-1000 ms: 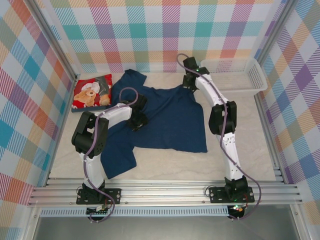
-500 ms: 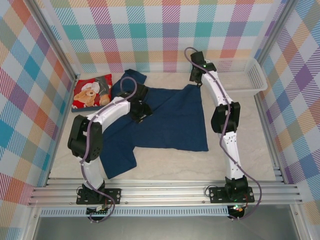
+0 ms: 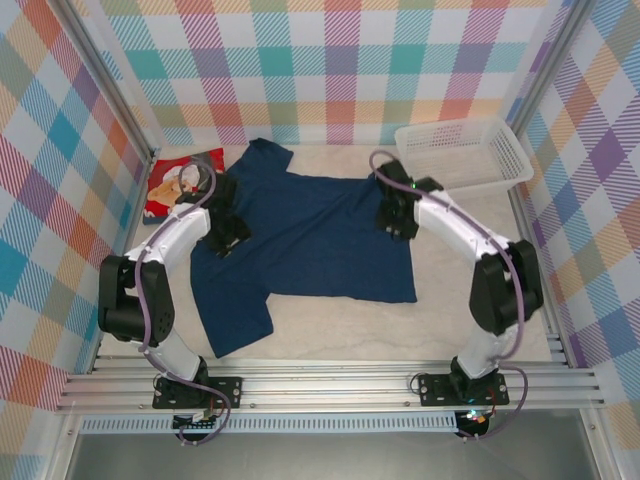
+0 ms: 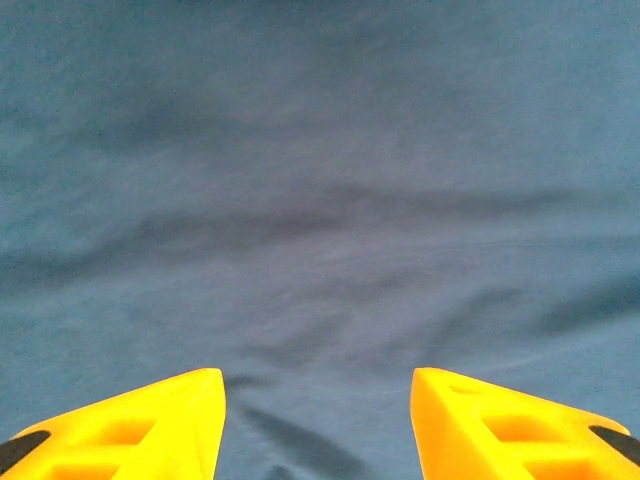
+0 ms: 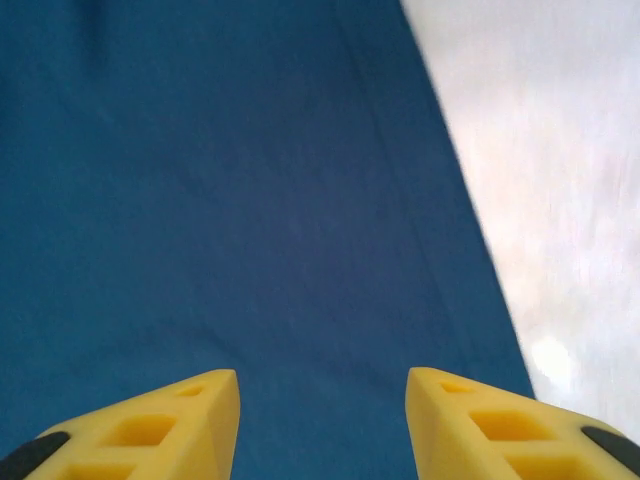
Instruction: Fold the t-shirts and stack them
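Vs a second ago: the left gripper (image 3: 228, 238) has moved off the middle of the navy t-shirt (image 3: 320, 240) to its left side, by the sleeve. The left arm now crosses part of the red t-shirt (image 3: 162, 190). The right gripper (image 3: 396, 218) has come back from the far edge of the bench (image 3: 409, 293) and sits over the shirt's right edge. The far-right shirt corner, which was bunched up under it, now lies flat. The white basket (image 3: 517, 152) is no longer blocked by the right arm.

Layout: the navy shirt is spread plain side up across the bench centre, with one sleeve toward the near-left and the other toward the far edge. The red shirt is folded in the far-left corner, just beside the navy one. The basket is in the far-right corner, apart from the cloth. There is bare bench along the near edge and the whole right side. The left edge is tight.

Tools: on the left wrist cam the left gripper (image 4: 318, 425) has its yellow fingers (image 4: 150, 425) spread with nothing between them and wrinkled navy cloth close below. On the right wrist cam the right gripper (image 5: 322, 425) is spread the same and empty, over navy cloth, with the shirt's edge and bare bench (image 5: 560, 200) off to the right. I can't tell whether either gripper touches the cloth.
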`<state>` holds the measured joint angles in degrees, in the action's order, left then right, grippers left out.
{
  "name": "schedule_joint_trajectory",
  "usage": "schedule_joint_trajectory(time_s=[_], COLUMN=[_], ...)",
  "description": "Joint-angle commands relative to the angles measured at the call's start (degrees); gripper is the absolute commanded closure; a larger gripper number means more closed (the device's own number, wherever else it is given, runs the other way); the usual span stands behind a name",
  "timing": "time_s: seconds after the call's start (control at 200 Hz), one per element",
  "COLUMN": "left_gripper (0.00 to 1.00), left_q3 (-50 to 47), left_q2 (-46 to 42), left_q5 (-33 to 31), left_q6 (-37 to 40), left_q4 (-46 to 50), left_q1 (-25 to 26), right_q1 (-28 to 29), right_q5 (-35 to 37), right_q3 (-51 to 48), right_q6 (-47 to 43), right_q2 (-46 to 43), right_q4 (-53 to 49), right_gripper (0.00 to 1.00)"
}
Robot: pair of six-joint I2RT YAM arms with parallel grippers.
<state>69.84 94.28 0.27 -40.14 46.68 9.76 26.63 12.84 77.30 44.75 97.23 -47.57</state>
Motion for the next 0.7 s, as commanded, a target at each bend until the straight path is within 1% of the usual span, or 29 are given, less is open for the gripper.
schedule_joint_trajectory(time_s=[0.0, 0.045, 0.13, 0.225, 0.295, 0.395, 0.495, 0.6, 0.695], left_gripper=[0.48, 0.48, 0.48, 0.48, 0.48, 0.48, 0.48, 0.48, 0.48], left_q3=[-2.5, -3.0, -3.5, -3.8, -3.5, -2.8, -1.8, -1.2, -1.0], left_q2=[-0.9, -0.3, 0.6, 2.1, 2.7, 2.9, 3.4, 4.3, 4.8], left_q5=[-0.7, -0.2, 0.3, 0.7, 0.7, 0.7, 0.5, 0.3, 0.1], left_q6=[2.9, 2.7, 2.5, 2.7, 3.0, 3.1, 3.0, 2.6, 1.9], left_q4=[0.4, -0.3, -1.4, -2.1, -2.1, -2.0, -1.9, -2.1, -2.5], left_q1=[-1.0, -0.9, -0.7, -0.5, -0.2, 0.1, 0.9, 1.7, 2.3], right_q1=[-0.3, -0.1, -0.2, -0.7, -1.3, -3.3, -7.6, -11.9, -12.8], right_q5=[-8.0, -9.0, -8.7, -9.3, -9.8, -7.2, -5.1, -6.5, -7.3], right_q3=[-11.1, -14.2, -18.4, -22.0, -22.7, -22.5, -23.2, -25.9, -26.3], right_q6=[8.1, 8.5, 9.1, 9.2, 9.8, 11.4, 13.8, 13.3, 12.8], right_q2=[-2.4, -3.8, -4.8, -4.0, -2.1, -1.0, -0.9, -1.5, -0.8], right_q4=[1.1, 2.3, 3.9, 6.9, 7.5, 3.8, -2.3, -3.2, -4.8], right_gripper=[0.54, 0.54, 0.54, 0.54, 0.55, 0.58, 0.58, 0.58, 0.58])
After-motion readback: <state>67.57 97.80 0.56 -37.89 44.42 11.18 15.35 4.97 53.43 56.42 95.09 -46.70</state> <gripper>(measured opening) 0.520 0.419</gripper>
